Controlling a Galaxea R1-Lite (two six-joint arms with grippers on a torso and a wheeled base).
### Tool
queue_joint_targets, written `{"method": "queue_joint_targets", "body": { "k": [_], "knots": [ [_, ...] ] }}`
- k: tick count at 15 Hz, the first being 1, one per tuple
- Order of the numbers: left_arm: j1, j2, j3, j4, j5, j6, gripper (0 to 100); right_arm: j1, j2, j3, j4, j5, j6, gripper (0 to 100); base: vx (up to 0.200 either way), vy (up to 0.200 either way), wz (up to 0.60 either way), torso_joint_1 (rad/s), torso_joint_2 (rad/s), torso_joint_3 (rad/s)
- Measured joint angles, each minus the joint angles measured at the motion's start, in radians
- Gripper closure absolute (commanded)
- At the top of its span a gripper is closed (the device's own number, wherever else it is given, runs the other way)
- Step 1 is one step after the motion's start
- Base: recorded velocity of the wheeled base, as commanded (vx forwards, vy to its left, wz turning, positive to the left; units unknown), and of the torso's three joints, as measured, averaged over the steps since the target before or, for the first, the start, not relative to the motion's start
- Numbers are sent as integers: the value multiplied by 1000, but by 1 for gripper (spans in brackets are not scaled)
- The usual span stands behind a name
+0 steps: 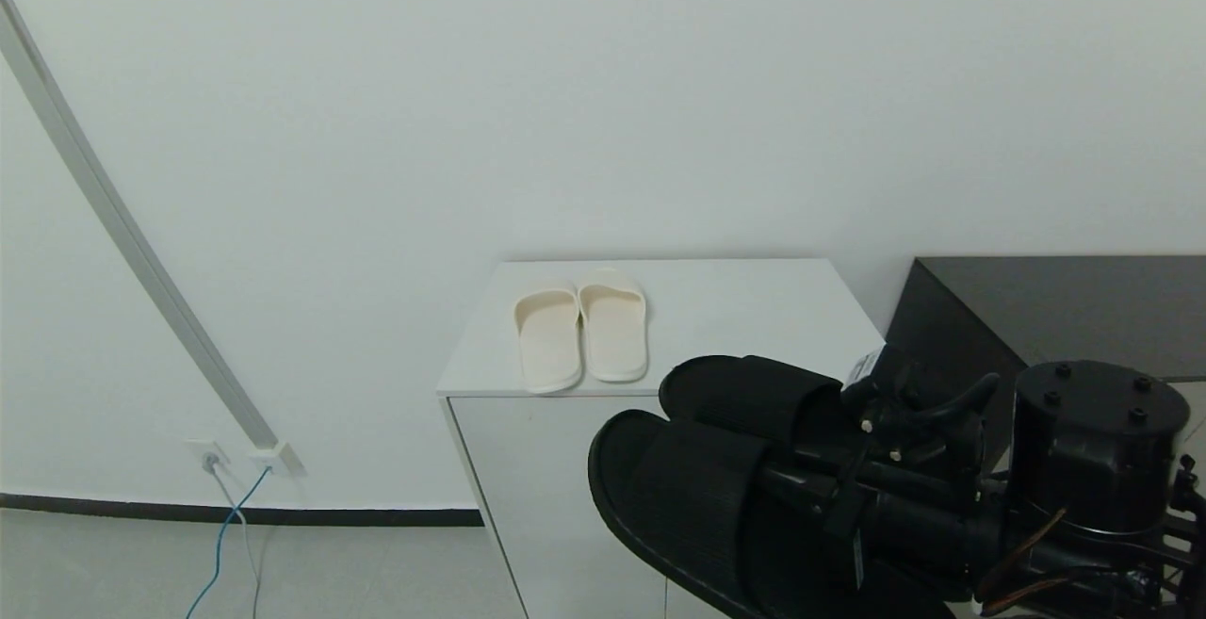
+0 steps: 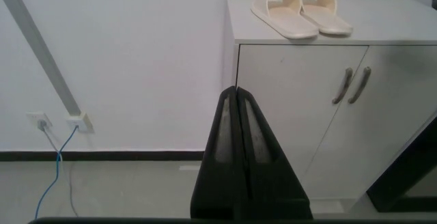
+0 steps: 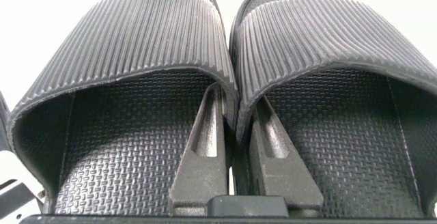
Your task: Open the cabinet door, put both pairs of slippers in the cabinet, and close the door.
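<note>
A pair of cream slippers lies side by side on top of the white cabinet. Both cabinet doors are closed, with two vertical handles meeting at the middle. My right gripper is shut on a pair of black slippers, pinching their touching inner walls; it holds them in the air in front of the cabinet's right side. My left gripper is shut and holds nothing, low and to the left of the cabinet front.
A black piece of furniture stands to the right of the cabinet, with a gap between them. On the wall to the left are a slanted grey conduit and sockets with cables hanging to the grey floor.
</note>
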Motion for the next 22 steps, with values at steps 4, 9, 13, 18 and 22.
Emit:
{"method": "queue_joint_targets", "body": {
  "k": [4, 9, 13, 18, 22],
  "knots": [
    [0, 0, 0, 0, 0, 1, 100, 2, 0, 4, 0, 0, -1, 100, 0, 0, 0, 0, 0, 0],
    [0, 0, 0, 0, 0, 1, 0, 3, 1, 13, 0, 1, -5, 100, 0, 0, 0, -74, 177, 98],
    [0, 0, 0, 0, 0, 1, 0, 2, 2, 21, -1, 1, -7, 100, 0, 0, 0, -154, 367, 201],
    [0, 0, 0, 0, 0, 1, 0, 3, 2, 27, -2, 2, -7, 100, 0, 0, 0, -186, 431, 240],
    [0, 0, 0, 0, 0, 1, 0, 4, 2, 30, -2, 2, -8, 100, 0, 0, 0, -216, 547, 319]
  ]
}}
